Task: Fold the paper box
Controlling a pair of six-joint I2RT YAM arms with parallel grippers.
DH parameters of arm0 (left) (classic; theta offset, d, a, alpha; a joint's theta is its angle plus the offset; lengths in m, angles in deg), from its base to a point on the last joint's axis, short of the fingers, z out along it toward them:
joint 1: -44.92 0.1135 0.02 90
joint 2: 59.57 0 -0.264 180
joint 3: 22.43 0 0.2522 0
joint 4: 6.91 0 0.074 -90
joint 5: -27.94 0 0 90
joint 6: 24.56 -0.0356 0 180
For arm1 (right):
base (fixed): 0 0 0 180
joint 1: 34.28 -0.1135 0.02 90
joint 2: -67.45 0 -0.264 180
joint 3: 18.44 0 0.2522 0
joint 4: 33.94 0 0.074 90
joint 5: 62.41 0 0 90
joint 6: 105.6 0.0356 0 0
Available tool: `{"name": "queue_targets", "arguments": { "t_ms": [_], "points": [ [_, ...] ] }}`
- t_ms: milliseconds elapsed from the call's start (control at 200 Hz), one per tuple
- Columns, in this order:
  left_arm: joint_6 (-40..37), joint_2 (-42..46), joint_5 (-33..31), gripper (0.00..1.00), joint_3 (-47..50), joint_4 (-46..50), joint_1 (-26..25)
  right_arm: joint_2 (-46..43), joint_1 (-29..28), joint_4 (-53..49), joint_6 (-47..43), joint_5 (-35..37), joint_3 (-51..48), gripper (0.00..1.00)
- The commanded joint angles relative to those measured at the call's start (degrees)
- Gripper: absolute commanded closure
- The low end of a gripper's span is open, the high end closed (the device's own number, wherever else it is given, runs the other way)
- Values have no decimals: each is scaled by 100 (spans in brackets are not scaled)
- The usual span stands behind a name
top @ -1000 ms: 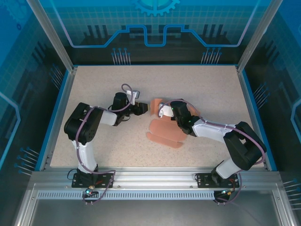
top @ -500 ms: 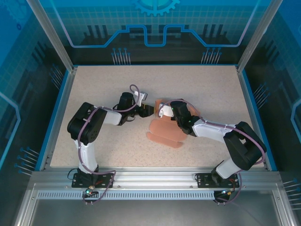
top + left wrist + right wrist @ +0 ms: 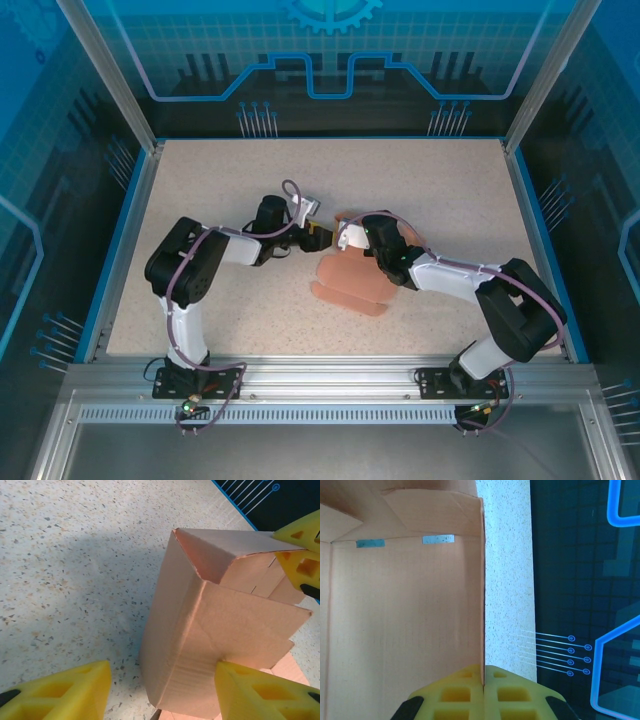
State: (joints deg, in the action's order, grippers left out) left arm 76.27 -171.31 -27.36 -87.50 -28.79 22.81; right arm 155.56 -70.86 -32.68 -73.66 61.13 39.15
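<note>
The paper box (image 3: 350, 280) is salmon-pink card, partly folded, lying at the table's middle with one wall raised. In the left wrist view the paper box (image 3: 225, 625) stands as an upright folded corner. My left gripper (image 3: 161, 680) straddles that corner and is open: its right finger (image 3: 260, 690) touches a panel, while its left finger (image 3: 70, 692) is apart from the card. From above, the left gripper (image 3: 322, 237) sits at the box's left rear edge. My right gripper (image 3: 483, 672) is shut on the thin edge of a raised wall of the box (image 3: 405, 615). It is apart from the left gripper (image 3: 343, 243).
The speckled table (image 3: 450, 180) has open room behind and to the left of the box. A blue rim (image 3: 128, 240) and aluminium posts bound it. The dark enclosure wall (image 3: 580, 580) lies just past the table edge in the right wrist view.
My left gripper has moved right, up to the box's raised flap, and its jaws have widened. The right arm has kept its grip and has not moved.
</note>
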Motion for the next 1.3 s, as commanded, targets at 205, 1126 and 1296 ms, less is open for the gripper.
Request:
{"name": "queue_targets", "arguments": {
  "t_ms": [205, 1126, 1296],
  "points": [
    [-169, -190, 312, 40, -246, -66, -120, -119, 50, -158, 58, -114, 89, 95],
    [14, -298, 169, 31, -329, -363, -290, -128, 26, -255, 116, -146, 129, 96],
    [85, -255, 454, 38, -262, -514, -290, -154, 24, -267, 163, -157, 132, 96]
  ]
}}
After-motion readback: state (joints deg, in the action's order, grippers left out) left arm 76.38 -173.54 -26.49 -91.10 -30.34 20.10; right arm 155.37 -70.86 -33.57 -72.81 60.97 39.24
